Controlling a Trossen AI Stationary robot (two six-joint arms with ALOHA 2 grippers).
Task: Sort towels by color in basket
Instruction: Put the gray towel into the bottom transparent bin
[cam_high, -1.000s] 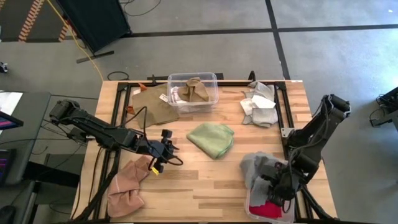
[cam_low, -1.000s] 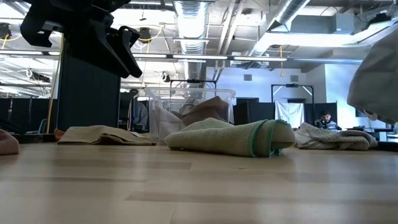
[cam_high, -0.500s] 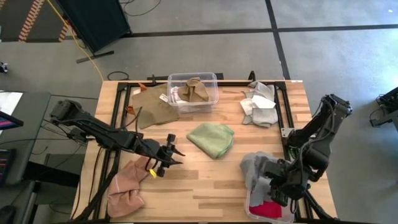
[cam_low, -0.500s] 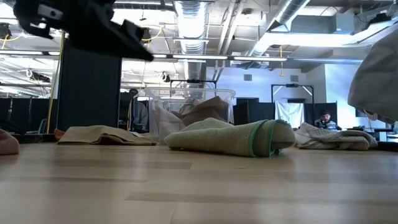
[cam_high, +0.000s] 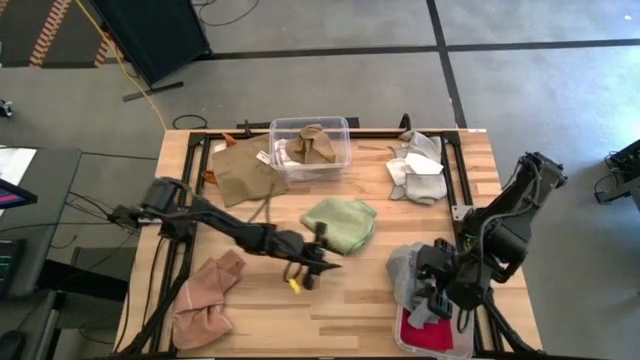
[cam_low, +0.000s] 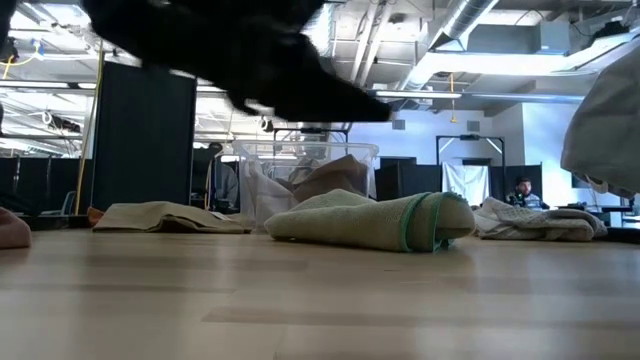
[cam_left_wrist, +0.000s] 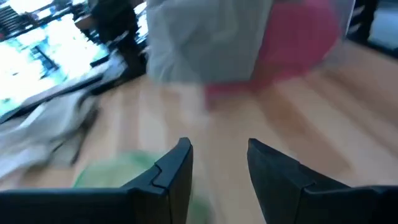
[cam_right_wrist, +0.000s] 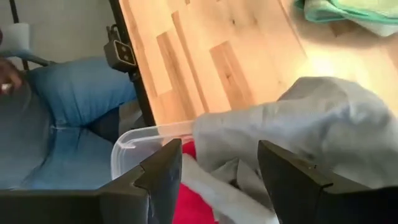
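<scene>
A light green towel (cam_high: 340, 222) lies flat on the table's middle; it also shows in the low view (cam_low: 370, 220). My left gripper (cam_high: 316, 263) is open and empty, just near-left of it, with the towel's edge (cam_left_wrist: 112, 177) beside its fingers. A grey towel (cam_high: 405, 270) hangs over the rim of a clear bin (cam_high: 402, 338) at the near right, which holds a red towel (cam_high: 432, 337). My right gripper (cam_high: 432, 292) is open above that bin, its fingers (cam_right_wrist: 158, 168) over the rim (cam_right_wrist: 143, 138), with the grey towel (cam_right_wrist: 298, 118) in front of them.
A clear bin (cam_high: 310, 148) with tan and beige towels stands at the far edge, with a tan towel (cam_high: 245, 165) to its left. White and grey towels (cam_high: 418, 165) lie at the far right and a pink towel (cam_high: 205, 295) at the near left. A person's legs (cam_right_wrist: 74, 124) are beside the table.
My left gripper has swung toward the table's right edge, from beside the pink towel to just short of the light green towel, staying open. The towels have not moved.
</scene>
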